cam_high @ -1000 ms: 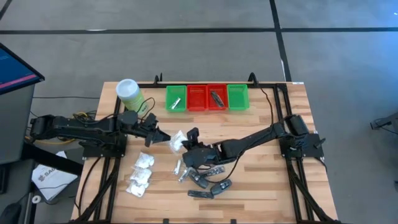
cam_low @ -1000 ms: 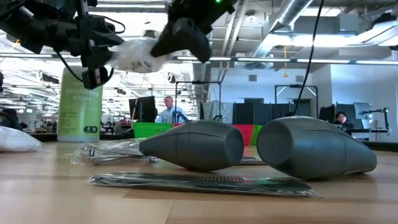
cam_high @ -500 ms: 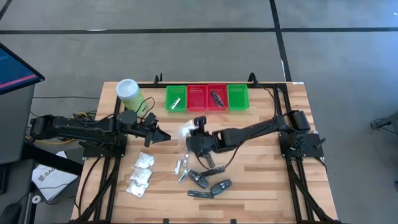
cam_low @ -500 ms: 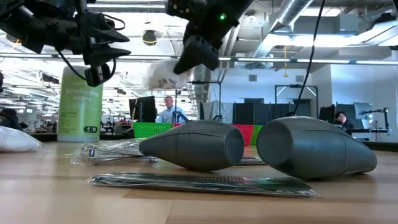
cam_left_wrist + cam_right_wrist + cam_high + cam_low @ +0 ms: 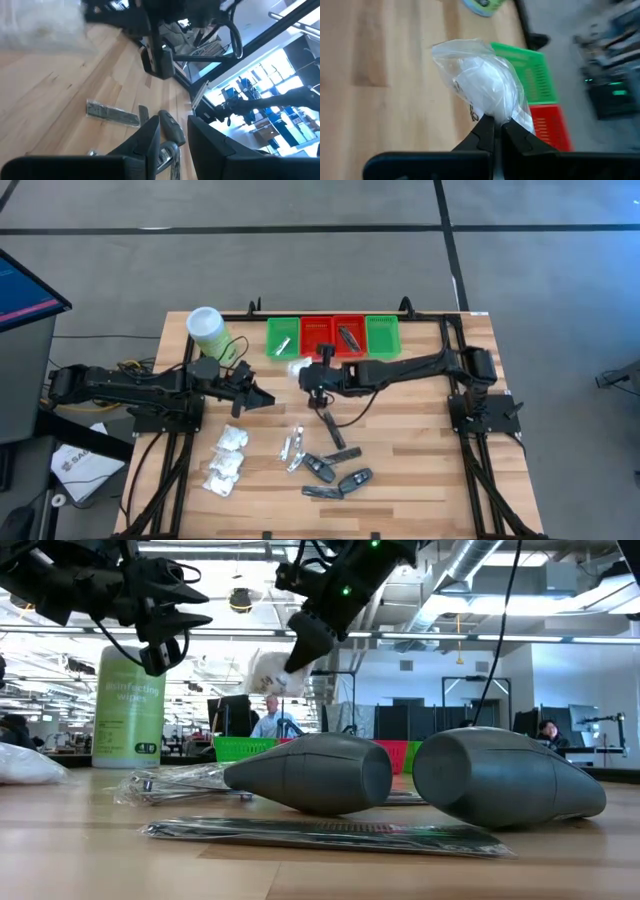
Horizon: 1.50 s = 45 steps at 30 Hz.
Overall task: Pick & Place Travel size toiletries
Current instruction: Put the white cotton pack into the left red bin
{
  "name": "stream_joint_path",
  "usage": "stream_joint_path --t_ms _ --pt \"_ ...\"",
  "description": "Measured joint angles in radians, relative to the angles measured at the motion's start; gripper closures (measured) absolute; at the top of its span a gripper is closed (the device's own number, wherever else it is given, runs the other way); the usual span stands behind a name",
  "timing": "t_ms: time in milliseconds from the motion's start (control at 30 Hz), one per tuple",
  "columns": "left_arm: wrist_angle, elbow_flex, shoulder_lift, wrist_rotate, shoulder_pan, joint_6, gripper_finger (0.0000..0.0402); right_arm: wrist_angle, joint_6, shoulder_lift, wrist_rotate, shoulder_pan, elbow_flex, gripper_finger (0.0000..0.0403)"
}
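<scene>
My right gripper (image 5: 306, 373) hovers just in front of the row of green and red trays (image 5: 383, 350), shut on a white puffy packet (image 5: 296, 367) in clear wrap, which also shows in the low view (image 5: 265, 672). My left gripper (image 5: 264, 399) waits open above the table's left part, nothing between its fingers (image 5: 150, 142). More white packets (image 5: 227, 461), silver sachets (image 5: 293, 448) and dark oblong pieces (image 5: 336, 476) lie flat on the wooden table nearer the front. My right gripper pinches one end of the packet's clear wrap (image 5: 491, 114) between its two fingertips. The fingers come from the table's right, slanting downward. The packet sticks out beyond the fingertips (image 5: 300, 648), lifted clear of the table and the trays.
A tall light-green canister (image 5: 208, 332) with a white lid stands at the far left. The leftmost green tray (image 5: 283, 339) and a red tray (image 5: 349, 338) each hold a small item. Two dark rounded pieces (image 5: 310, 773) loom close in the low view.
My right gripper, shut on the packet, has carried it away from my left gripper toward the table's far edge and the trays, rolling its wrist as it went. The packet has stayed clear of the table.
</scene>
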Motion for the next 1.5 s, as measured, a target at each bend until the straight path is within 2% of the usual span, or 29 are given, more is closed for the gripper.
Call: stream_joint_path --t_ms 233,367,500,667,800,933,1133,1300,1500 --pt "0.010 0.000 0.000 0.000 0.000 0.000 0.0309 0.043 0.028 -0.069 -0.149 -0.051 0.000 0.0403" --pt "0.014 0.000 0.000 0.000 0.000 0.000 0.0309 0.068 0.068 -0.125 -0.314 -0.087 -0.010 0.0403" --pt "0.022 0.000 0.000 0.000 0.000 0.001 0.0309 0.226 0.105 -0.196 -0.474 -0.114 -0.139 0.0403" --pt "0.032 0.000 0.000 0.000 0.000 0.024 0.0309 0.504 0.205 -0.290 -0.539 -0.170 -0.356 0.0403" --pt "0.037 0.000 0.000 -0.020 0.000 0.030 0.0309 0.742 0.333 -0.305 -0.599 -0.231 -0.489 0.0403" --pt "0.050 -0.001 0.000 -0.058 0.000 0.058 0.0309 0.860 0.451 -0.265 -0.642 -0.295 -0.550 0.0403" --pt "0.059 -0.001 0.000 -0.113 0.000 0.087 0.0309 1.056 0.556 -0.118 -0.648 -0.366 -0.557 0.0403" --pt "0.060 -0.001 0.000 -0.115 0.000 0.087 0.0309 1.240 0.681 0.009 -0.738 -0.427 -0.558 0.0403" --pt "0.066 -0.005 0.000 -0.118 0.000 0.088 0.0309 1.299 0.739 0.074 -0.741 -0.481 -0.558 0.0403"
